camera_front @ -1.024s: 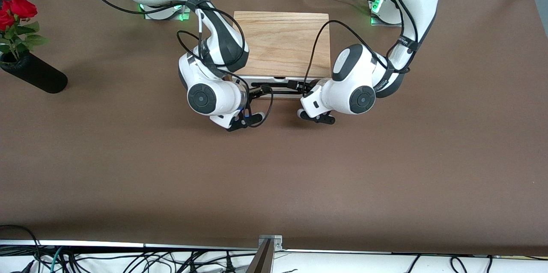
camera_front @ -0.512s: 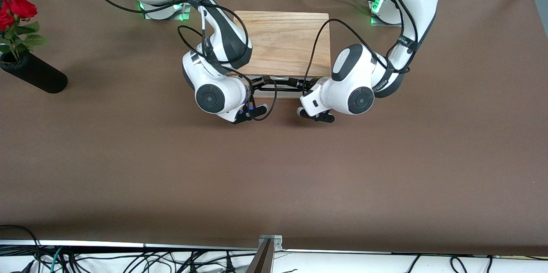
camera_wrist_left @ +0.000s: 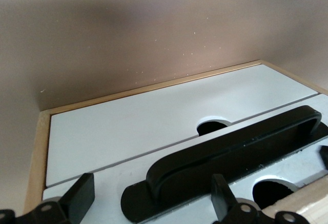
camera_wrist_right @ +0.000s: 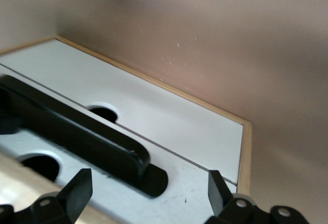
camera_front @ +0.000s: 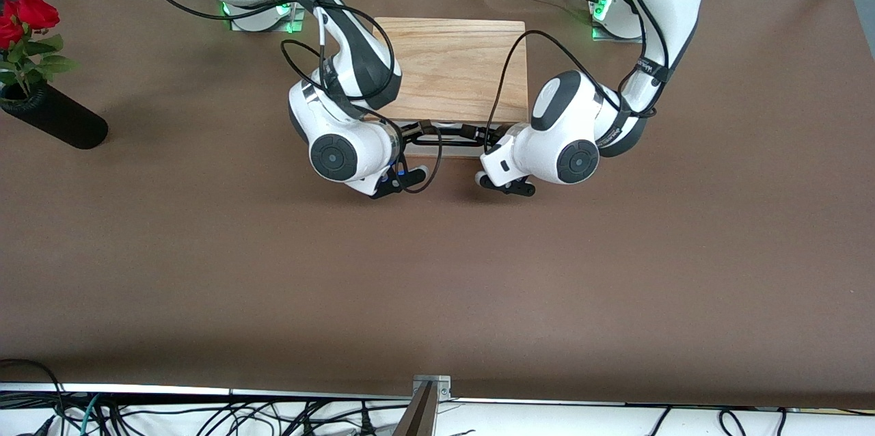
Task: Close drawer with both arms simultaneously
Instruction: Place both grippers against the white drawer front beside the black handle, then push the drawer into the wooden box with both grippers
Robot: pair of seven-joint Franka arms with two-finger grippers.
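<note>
The drawer (camera_front: 454, 148) sits almost fully in the oak box (camera_front: 451, 67), with only its front and black bar handle (camera_front: 451, 136) showing at the box's camera-facing side. My right gripper (camera_front: 414, 137) and left gripper (camera_front: 488, 138) are both at the drawer front, one at each end of the handle. In the left wrist view my left gripper (camera_wrist_left: 152, 196) is open, its fingers astride the handle's end (camera_wrist_left: 230, 149) close to the white panel (camera_wrist_left: 110, 183). In the right wrist view my right gripper (camera_wrist_right: 148, 188) is open astride the other end (camera_wrist_right: 77, 131).
A second white drawer front (camera_wrist_left: 128, 124) lies under the handled one and looks flush with it. A black vase with red roses (camera_front: 53, 120) lies at the right arm's end of the table. The brown table cover (camera_front: 437, 272) spreads nearer the camera.
Over the last second my right gripper moved toward the box and the drawer front slid in with it. Over the last half second nothing visibly moved.
</note>
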